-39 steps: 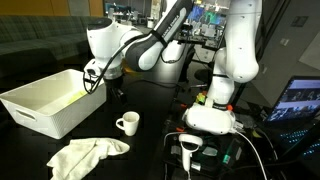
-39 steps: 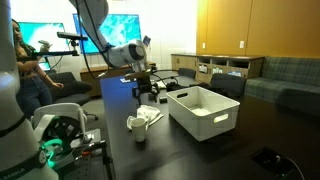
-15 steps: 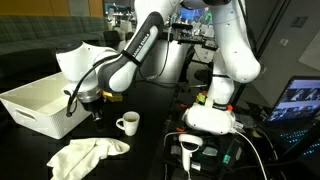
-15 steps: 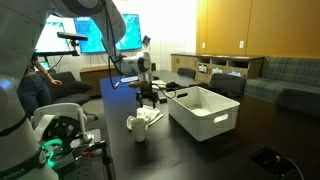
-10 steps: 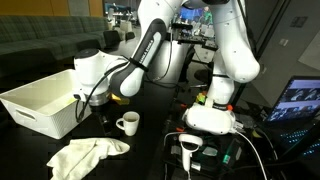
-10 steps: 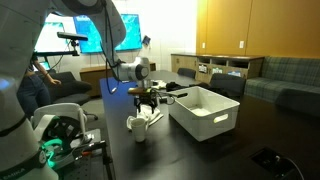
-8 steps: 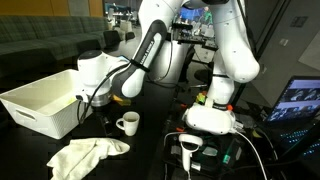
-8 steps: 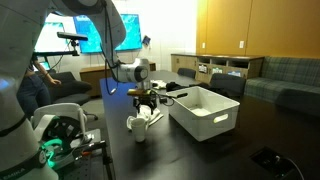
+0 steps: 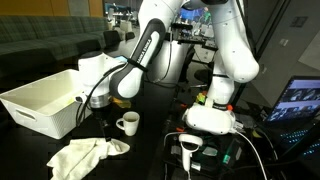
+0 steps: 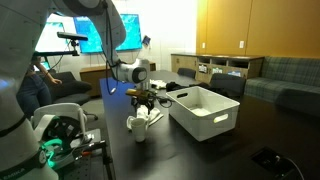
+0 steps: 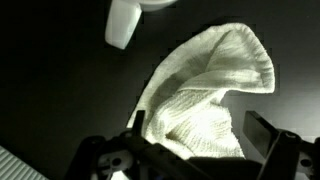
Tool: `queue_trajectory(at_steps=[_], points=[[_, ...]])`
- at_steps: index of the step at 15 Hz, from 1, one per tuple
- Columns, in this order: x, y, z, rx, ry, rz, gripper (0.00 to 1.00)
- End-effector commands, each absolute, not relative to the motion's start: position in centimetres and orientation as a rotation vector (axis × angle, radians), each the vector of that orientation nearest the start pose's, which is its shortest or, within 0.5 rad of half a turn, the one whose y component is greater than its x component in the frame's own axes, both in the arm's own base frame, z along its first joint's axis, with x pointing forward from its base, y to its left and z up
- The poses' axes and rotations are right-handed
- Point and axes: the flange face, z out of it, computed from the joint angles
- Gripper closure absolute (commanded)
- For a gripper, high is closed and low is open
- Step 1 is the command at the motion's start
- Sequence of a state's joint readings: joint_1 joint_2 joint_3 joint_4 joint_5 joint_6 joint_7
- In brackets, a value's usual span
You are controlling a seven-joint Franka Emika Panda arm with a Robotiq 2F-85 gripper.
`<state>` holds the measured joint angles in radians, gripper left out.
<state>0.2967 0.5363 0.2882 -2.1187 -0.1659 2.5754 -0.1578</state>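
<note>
Two fingers of my tool (image 11: 200,138) are standing wide apart, gripping nothing, hovering over the cloth (image 11: 210,90), which is lying crumpled on the dark tabletop (image 11: 50,90) near the mug (image 11: 122,22).

A dark bench (image 10: 190,150) fills the lower frame in both exterior views. In an exterior view, a wood-coloured wall (image 10: 235,25) stands upper right, with a low shelf unit (image 10: 215,66) and a grey sofa (image 10: 290,72) below it. Bright screens (image 10: 125,28) glow upper left.
</note>
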Motion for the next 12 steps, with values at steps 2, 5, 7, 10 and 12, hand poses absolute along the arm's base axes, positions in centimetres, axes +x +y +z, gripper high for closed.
queue_trajectory(at_steps=[2, 5, 7, 10, 12], points=[[48.5, 33.9, 15.6, -2.828, -1.178, 0.087, 0.00], [49.7, 35.1, 14.9, -2.877, -1.089, 0.070, 0.00], [50.4, 36.2, 14.2, -2.913, -1.019, 0.052, 0.00], [51.3, 36.9, 13.2, -2.964, -0.910, 0.037, 0.00], [51.6, 36.9, 12.6, -2.989, -0.855, 0.042, 0.00]])
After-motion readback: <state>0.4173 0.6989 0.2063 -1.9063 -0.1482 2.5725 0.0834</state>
